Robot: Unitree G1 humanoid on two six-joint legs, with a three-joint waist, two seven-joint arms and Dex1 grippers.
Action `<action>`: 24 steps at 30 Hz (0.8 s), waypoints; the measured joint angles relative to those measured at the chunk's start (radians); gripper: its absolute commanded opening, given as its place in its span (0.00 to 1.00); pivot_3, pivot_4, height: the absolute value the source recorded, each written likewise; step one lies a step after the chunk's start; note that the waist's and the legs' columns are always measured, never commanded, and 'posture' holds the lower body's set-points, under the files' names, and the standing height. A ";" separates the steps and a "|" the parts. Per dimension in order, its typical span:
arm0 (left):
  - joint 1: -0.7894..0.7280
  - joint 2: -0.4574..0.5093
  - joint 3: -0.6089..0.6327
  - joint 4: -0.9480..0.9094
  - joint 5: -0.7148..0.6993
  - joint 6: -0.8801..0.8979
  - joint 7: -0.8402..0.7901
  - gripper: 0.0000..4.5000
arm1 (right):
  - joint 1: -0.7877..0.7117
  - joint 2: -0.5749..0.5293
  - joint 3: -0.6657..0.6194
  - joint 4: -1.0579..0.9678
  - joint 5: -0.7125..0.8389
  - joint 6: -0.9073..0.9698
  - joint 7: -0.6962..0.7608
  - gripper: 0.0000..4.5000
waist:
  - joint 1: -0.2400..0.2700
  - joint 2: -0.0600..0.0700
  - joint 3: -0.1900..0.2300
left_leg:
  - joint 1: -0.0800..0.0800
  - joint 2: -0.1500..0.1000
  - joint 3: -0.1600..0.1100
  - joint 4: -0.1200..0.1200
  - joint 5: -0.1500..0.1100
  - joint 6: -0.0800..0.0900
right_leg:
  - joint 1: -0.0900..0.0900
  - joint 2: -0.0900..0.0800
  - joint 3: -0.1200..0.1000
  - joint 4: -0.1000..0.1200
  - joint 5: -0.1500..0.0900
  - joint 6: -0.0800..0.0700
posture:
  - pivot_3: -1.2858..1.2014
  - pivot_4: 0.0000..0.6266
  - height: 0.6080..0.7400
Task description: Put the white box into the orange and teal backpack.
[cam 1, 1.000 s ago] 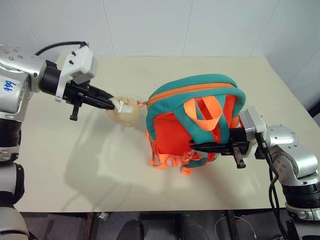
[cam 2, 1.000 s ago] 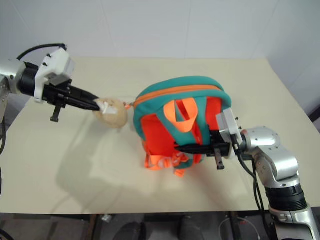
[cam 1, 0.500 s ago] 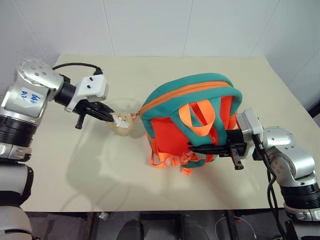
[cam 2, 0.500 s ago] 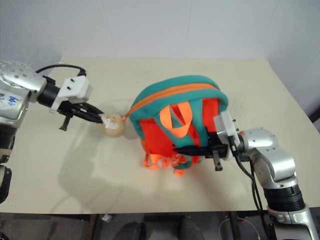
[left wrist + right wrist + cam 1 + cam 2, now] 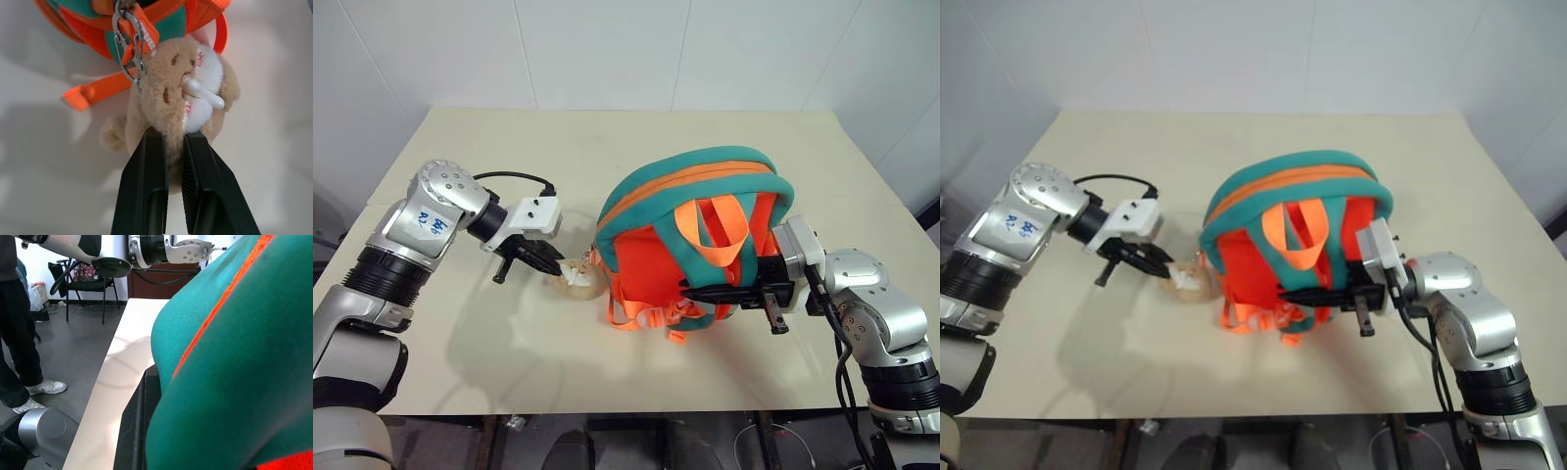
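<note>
Left gripper (image 5: 174, 139) clamped on tan plush charm (image 5: 183, 105), fingers nearly together, pile squeezed between them. Charm clipped by metal carabiner (image 5: 128, 46) to orange and teal backpack (image 5: 690, 235). Right gripper (image 5: 729, 290) closed on strap and fabric at backpack's lower right side. Backpack held upright on beige table (image 5: 607, 147), zip apparently closed.

Backpack judged light, soft, floppy; collapse likely unless braced. Charm judged compliant, prone to slipping; zip pull or strap preferred as hold. White box not located.
</note>
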 measured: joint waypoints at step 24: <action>-0.012 -0.149 0.011 0.115 0.068 -0.041 0.001 0.38 | -0.022 -0.013 0.009 0.026 -0.031 0.011 -0.027 0.11 | 0.001 0.000 0.000 | 0.000 0.000 -0.001 0.001 0.000 0.000 | 0.000 0.000 0.000 0.000 0.000 0.000 | 0.52 0.24 1.00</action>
